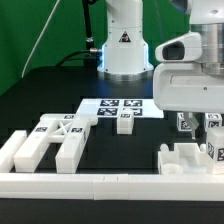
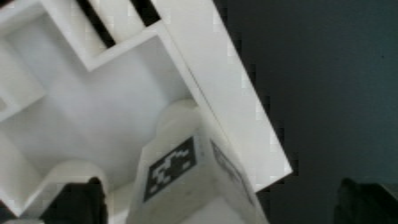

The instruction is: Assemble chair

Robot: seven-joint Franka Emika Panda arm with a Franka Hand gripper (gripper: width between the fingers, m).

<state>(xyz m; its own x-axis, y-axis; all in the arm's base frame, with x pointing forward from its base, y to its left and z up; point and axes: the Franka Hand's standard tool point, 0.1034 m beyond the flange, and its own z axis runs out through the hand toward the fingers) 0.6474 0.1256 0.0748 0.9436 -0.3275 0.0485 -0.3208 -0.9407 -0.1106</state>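
The chair is in loose white pieces. In the exterior view a large frame piece (image 1: 50, 142) lies at the left and a small tagged block (image 1: 124, 122) stands in the middle. A chunky tagged piece (image 1: 190, 156) lies at the right. My gripper (image 1: 199, 128) hangs just above that right piece. In the wrist view my gripper (image 2: 217, 206) is open. Its dark fingers (image 2: 79, 200) stand wide on either side of a tagged white post (image 2: 178, 168), which rises from a broad slanted white piece (image 2: 107, 90). I cannot see the fingers touching the post.
The marker board (image 1: 118, 106) lies flat behind the small block. A long low white border bar (image 1: 100, 186) runs along the front edge. The robot's base (image 1: 124, 45) stands at the back, with green cloth behind it on the left.
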